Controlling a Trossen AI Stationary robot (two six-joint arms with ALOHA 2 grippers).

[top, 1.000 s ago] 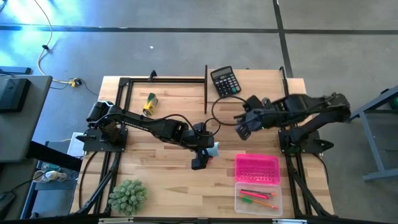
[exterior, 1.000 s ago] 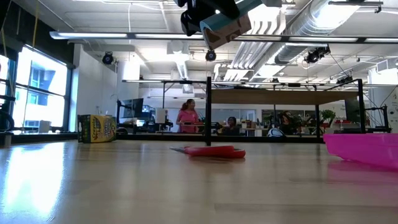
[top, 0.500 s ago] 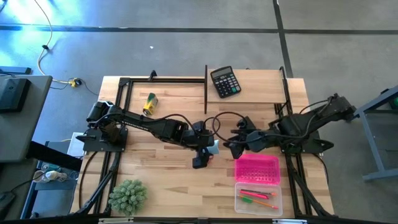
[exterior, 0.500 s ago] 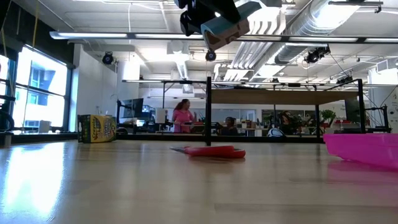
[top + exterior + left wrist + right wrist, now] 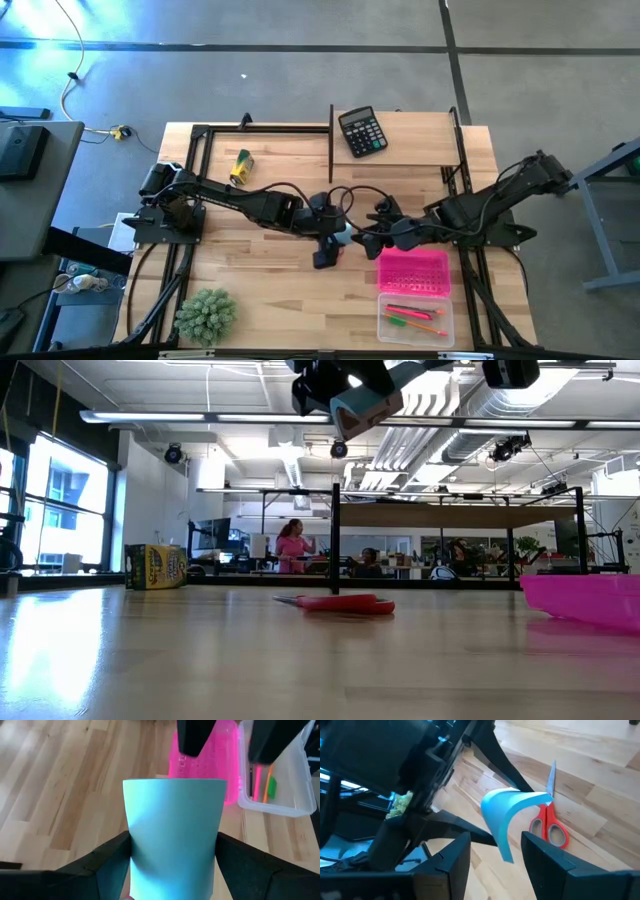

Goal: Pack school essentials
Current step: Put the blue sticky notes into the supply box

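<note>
- We note a pale wooden table (image 5: 250, 255) on a grey floor; at table height, an open office with ceiling ducts lies behind it, and a person in a pink top (image 5: 292, 548) stands far back.
- Left gripper (image 5: 334, 243) sits over the table's middle, raised off the wood. Its fingers clamp a light-blue notepad (image 5: 172, 835) by two opposite edges, and the pad bows into a curve between them.
- We see that curved pad from the right wrist too, in the air above the red-handled scissors (image 5: 549, 816).
- Right gripper (image 5: 368, 240) sits just beside the pad, facing the left gripper. Its fingers stand apart on either side of the pad's free edge; we cannot tell whether they touch it.
- Scissors lie flat on the wood under the two grippers; the low view shows the red handles (image 5: 345, 603) resting on the table.
- A pink basket (image 5: 412, 271) stands on the right arm's side of the grippers, close by.
- A clear plastic box (image 5: 416, 318) sits just beyond the basket at the table's near edge. It holds a red pen (image 5: 408, 309), orange pencils (image 5: 428, 329) and a small green piece (image 5: 397, 321).
- Black calculator (image 5: 361, 131) lies at the far edge, well apart from the grippers.
- A yellow-green box (image 5: 240, 166) lies far left; a spiky green plant (image 5: 206, 315) stands near left.
</note>
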